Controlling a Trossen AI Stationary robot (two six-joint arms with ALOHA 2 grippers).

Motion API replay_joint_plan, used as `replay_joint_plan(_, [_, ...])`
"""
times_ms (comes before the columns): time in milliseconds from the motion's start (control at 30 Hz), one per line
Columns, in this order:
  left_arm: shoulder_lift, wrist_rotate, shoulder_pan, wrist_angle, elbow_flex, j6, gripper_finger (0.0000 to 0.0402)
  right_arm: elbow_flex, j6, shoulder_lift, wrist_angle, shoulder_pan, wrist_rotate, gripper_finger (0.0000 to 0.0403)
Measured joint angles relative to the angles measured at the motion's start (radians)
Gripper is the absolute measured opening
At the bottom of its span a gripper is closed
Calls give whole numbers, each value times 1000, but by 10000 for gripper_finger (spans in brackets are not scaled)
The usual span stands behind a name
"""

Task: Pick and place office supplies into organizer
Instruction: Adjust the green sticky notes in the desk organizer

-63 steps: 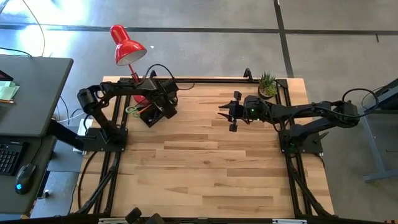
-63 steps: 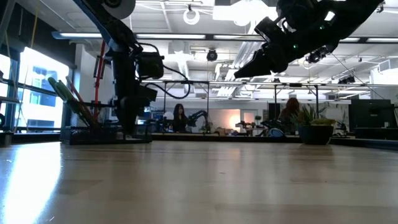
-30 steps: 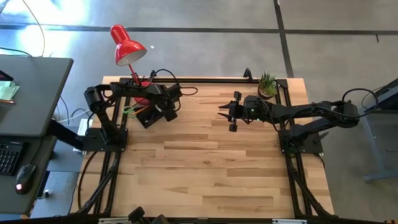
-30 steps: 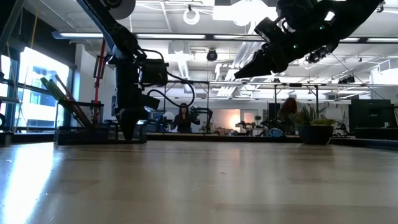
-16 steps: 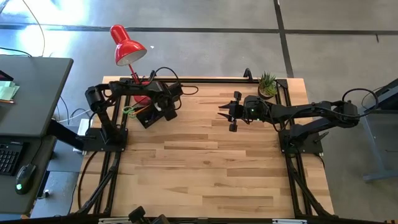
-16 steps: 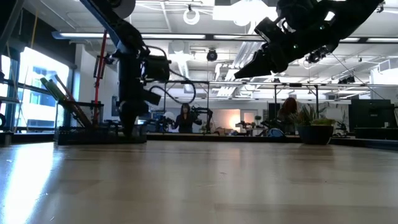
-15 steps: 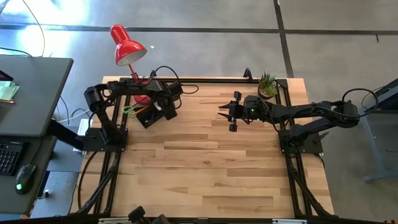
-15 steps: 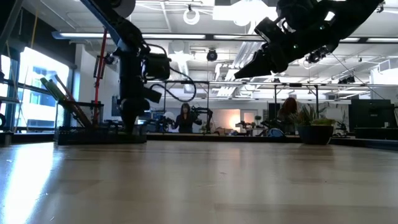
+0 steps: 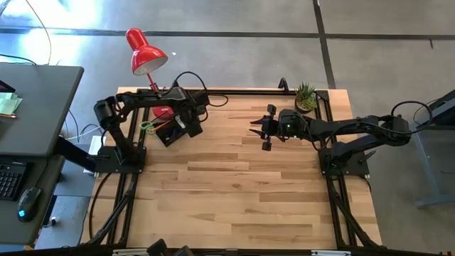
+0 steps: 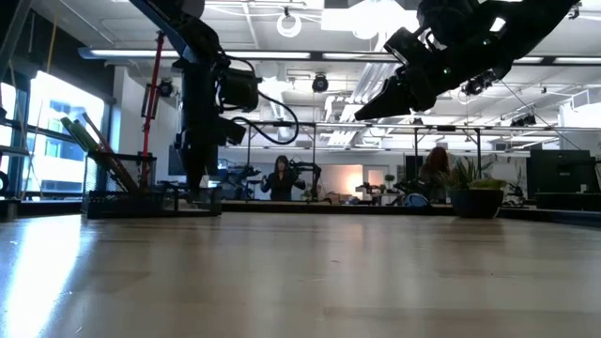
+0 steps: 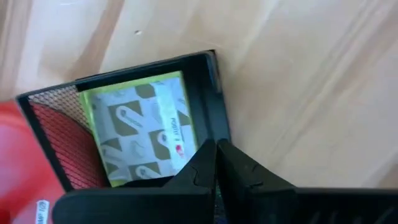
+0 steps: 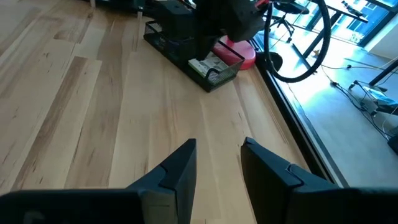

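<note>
The organizer (image 9: 173,129) sits at the table's (image 9: 234,185) back left corner beside the red lamp (image 9: 146,51), right under your left gripper (image 11: 216,163). Its jaws are clenched with nothing between them, tips over the organizer's rim. Just past those tips, the lime-green sticky-note pad (image 11: 142,127) lies flat in an end compartment. Your right gripper (image 12: 217,163) hovers mid-table, jaws apart and empty, well away.

A light wooden plank counter (image 9: 234,185) carries a black rectangular mesh organizer tray (image 9: 170,132) at its far left, a red lamp's round base (image 9: 162,112) just beyond it, and a small potted plant (image 9: 306,97) far right.
</note>
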Motion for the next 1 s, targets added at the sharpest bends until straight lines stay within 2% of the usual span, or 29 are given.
replay_joint_plan(133, [7,-34,3,15,-18,0,2,0,0,0,0,0,0,117])
replay_joint_plan(267, [8,-248,3,15,-35,-5,26,0,1,0,0,0,-1,117])
replay_joint_plan(300, [8,-273,4,12,-35,-12,35,0,1,0,0,0,-1,117])
replay_joint_plan(367, [8,-236,11,19,-35,-14,59,0,1,0,0,0,-1,117])
replay_joint_plan(433, [8,-122,18,38,-37,-4,85,0,1,0,0,0,-1,117])
replay_joint_plan(500, [9,-67,16,67,-47,1,111,0,1,0,0,0,-2,117])
replay_joint_plan(633, [15,-73,15,62,-84,11,152,0,2,0,0,0,-2,117])
replay_joint_plan(767, [19,-96,18,59,-126,15,176,0,0,0,3,0,-2,117])
replay_joint_plan(867, [19,-135,16,84,-137,15,181,0,0,0,17,0,-2,117])
replay_joint_plan(1000, [19,-131,16,96,-140,18,172,0,0,0,24,0,-2,117])
